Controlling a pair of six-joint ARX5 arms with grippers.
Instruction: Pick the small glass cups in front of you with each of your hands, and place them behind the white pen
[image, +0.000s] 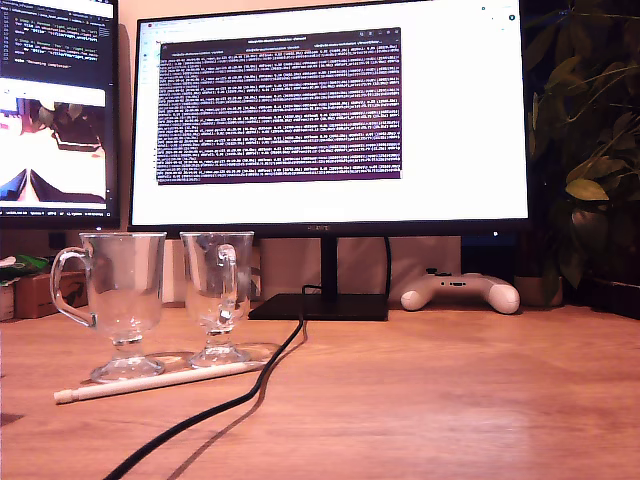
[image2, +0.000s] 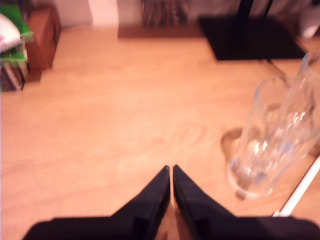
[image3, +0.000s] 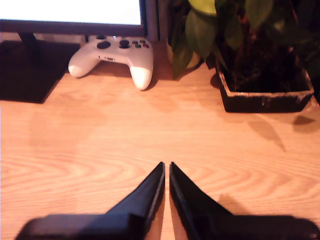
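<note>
glass cups (image: 122, 300) (image: 218, 295) are standing just behind the white pen (image: 160, 381); my first end effector (image2: 171, 172) and second end effector (image3: 166, 169) are hovering closed, holding nothing.

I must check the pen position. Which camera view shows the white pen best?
The exterior view: the white pen lies full length on the desk, in front of both glass mugs. The first wrist view catches only a short piece at its edge. The second wrist view shows none.

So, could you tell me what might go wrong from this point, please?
The two glass cups stand close together just behind the white pen, so a careless move near them could tip one. The black cable runs right beside them and might snag. My first gripper is beside a cup; my second gripper is clear.
</note>
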